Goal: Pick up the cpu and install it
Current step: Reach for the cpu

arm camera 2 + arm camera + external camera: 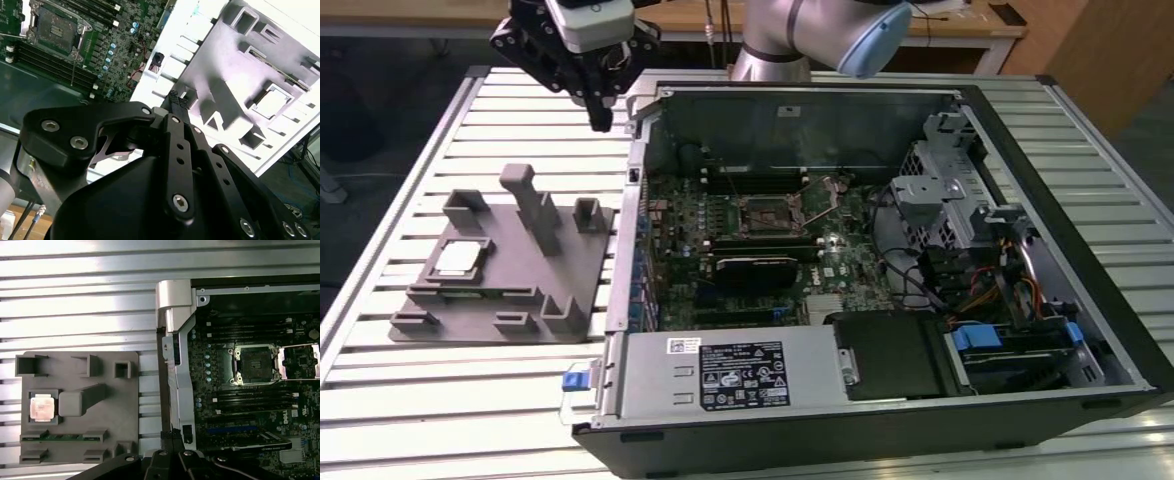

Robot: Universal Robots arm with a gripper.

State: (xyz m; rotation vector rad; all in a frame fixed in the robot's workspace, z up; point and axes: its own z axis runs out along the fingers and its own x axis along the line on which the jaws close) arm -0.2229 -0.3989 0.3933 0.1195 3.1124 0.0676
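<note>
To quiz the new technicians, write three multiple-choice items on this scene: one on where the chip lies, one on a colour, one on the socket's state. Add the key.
1. The chip lies: A in the socket; B in a recess of the holder; C on the floor.
2. The holder is: A grey; B red; C blue.
3. The socket is: A open and empty; B closed over a chip; C under a cooler.
Key: B, it sits in the holder's recess; A, its plastic is plain grey; A, its plate is swung aside with nothing inside.
</note>
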